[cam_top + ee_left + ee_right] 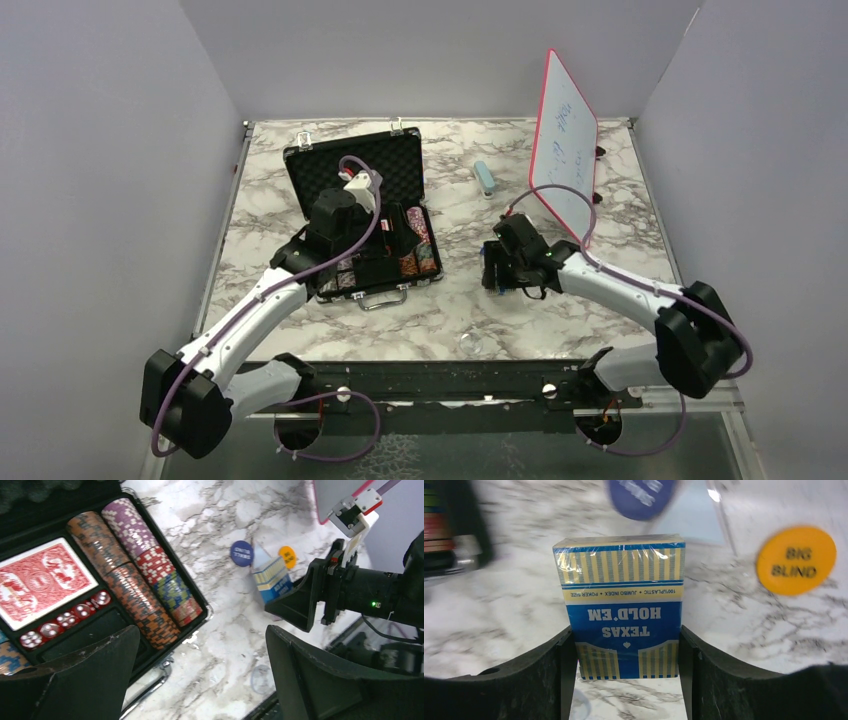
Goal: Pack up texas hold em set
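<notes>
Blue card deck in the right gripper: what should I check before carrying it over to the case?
1. Grip: the right gripper has a finger against each side of the blue card deck. Ok.
2. Deck lifted off the marble table: cannot tell.
3. Black briefcase lid open: ok.
4. Free slot: a dark empty compartment shows beside the red dice, partly hidden by a left finger. Fit: cannot tell.
5. Path clear: the left gripper hovers open over the briefcase's front. Not ok.
6. The blue button and orange Big Blind button lie on the table beyond the deck, clear of the fingers. Ok.
</notes>
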